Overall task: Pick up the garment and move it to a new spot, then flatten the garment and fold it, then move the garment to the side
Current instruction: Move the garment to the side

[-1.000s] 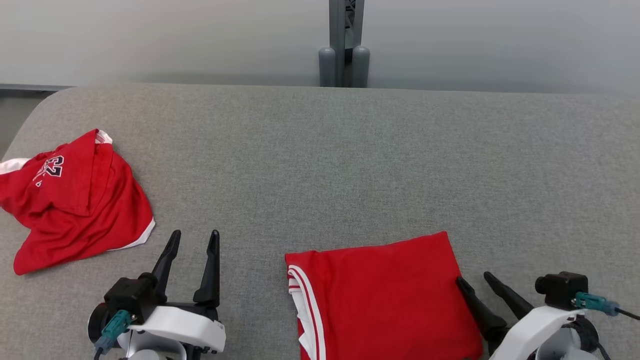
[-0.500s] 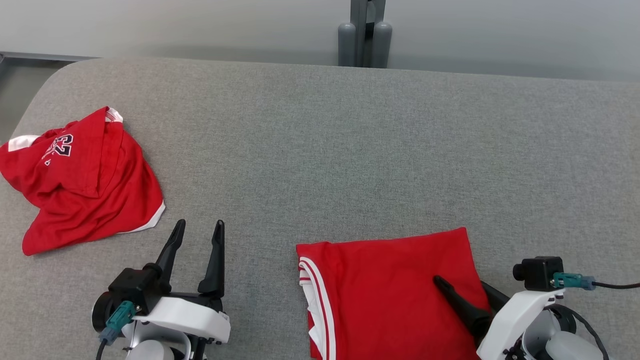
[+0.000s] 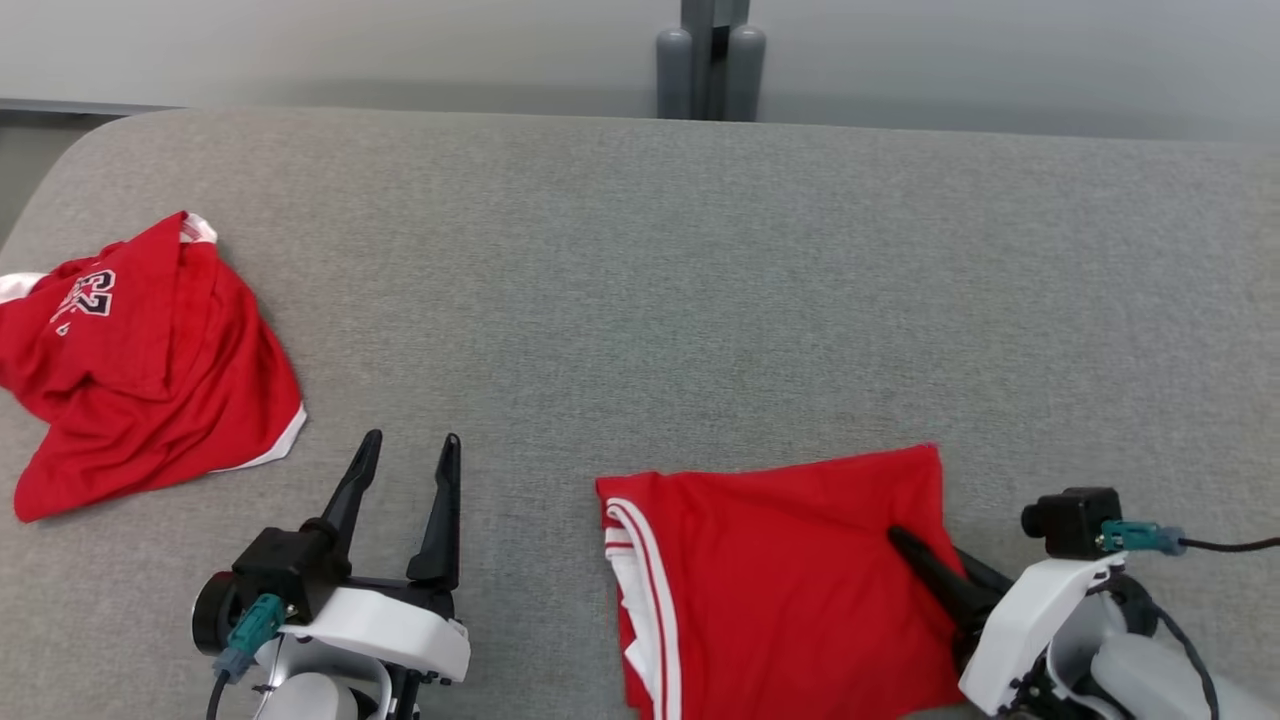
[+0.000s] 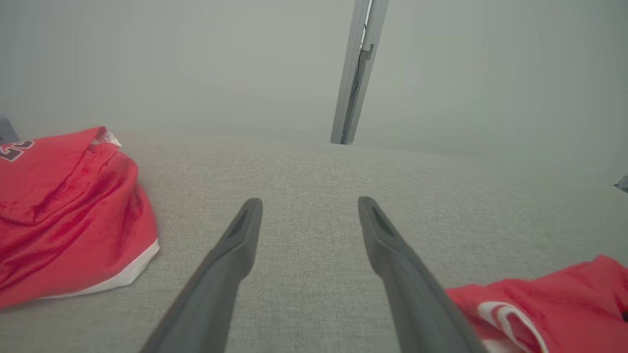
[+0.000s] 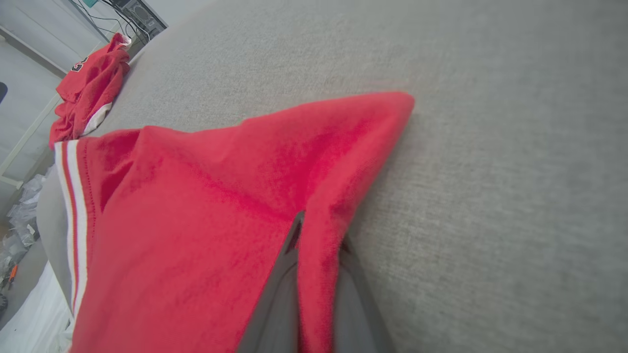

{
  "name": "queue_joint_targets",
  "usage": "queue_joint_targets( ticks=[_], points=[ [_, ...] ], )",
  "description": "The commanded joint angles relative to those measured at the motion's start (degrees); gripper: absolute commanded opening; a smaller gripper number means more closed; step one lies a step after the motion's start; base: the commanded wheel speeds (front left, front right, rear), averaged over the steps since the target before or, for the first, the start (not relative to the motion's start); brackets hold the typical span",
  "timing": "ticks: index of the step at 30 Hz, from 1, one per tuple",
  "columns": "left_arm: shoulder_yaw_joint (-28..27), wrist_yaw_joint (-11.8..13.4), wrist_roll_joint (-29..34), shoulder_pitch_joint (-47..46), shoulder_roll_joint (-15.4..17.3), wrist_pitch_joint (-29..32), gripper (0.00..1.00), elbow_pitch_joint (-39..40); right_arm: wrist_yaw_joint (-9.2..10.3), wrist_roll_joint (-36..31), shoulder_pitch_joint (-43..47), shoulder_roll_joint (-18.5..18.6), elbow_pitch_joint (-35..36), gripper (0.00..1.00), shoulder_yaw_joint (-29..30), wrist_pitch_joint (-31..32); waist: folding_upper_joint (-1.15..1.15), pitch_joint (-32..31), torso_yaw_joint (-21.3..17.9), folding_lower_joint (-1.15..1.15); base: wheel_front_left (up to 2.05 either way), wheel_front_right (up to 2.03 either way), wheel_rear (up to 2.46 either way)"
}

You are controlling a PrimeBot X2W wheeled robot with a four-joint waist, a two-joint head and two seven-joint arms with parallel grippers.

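Red folded garment (image 3: 780,580) on the grey counter (image 3: 700,300), lower right of the head view.
Its right edge is clamped in the right gripper (image 3: 925,548), one finger above the cloth, one beneath; the left gripper (image 3: 412,437) stands spread at lower left; a crumpled red jersey (image 3: 140,370) lies far left.

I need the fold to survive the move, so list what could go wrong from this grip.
1. The right gripper pinches the folded garment at one edge only; pulling may peel layers apart.
2. The left gripper hangs open off the cloth, so the striped side could drag and bunch.
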State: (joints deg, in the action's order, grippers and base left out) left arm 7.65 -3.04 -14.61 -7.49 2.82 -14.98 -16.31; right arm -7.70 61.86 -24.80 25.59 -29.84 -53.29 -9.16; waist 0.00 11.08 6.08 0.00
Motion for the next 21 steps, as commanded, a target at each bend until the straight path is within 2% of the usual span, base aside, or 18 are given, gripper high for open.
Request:
queue_joint_targets(
  ticks=[1, 4, 9, 14, 21],
  points=[
    [0.1, -0.1, 0.3, -1.0, 0.2, -0.2, 1.00, 0.1, 0.36, -0.3, -0.6, 1.7, -0.9, 0.00, 0.0, -0.5, 0.00, 0.2, -0.6, 0.00, 0.00, 0.00, 0.00],
    [1.7, -1.0, 3.0, -1.6, 0.2, -0.2, 1.00, 0.0, 0.36, -1.2, -3.3, 3.5, -1.4, 0.00, -1.5, -1.0, 0.00, 1.0, -2.3, 0.00, 0.00, 0.00, 0.00],
    [4.2, -2.6, 6.9, -4.8, 0.2, -0.2, 1.00, 0.5, 0.33, -3.5, -10.5, 9.7, -3.0, 0.00, -2.1, -2.5, 0.00, 5.2, -6.3, 0.00, 0.00, 0.00, 0.00],
    [6.4, -2.9, 6.3, -8.9, 0.2, -0.2, 1.00, 2.2, 0.33, -4.2, -15.7, 15.8, -5.5, 0.00, -0.4, -4.2, 0.00, 10.0, -8.6, 0.00, 0.00, 0.00, 0.00],
    [10.6, -2.2, 5.1, -13.6, 0.2, -0.2, 1.00, 4.6, 0.26, -7.9, -21.0, 21.6, -11.9, 0.00, 1.6, -5.6, 0.00, 17.2, -10.3, 0.00, 0.00, 0.00, 0.00]
  ],
)
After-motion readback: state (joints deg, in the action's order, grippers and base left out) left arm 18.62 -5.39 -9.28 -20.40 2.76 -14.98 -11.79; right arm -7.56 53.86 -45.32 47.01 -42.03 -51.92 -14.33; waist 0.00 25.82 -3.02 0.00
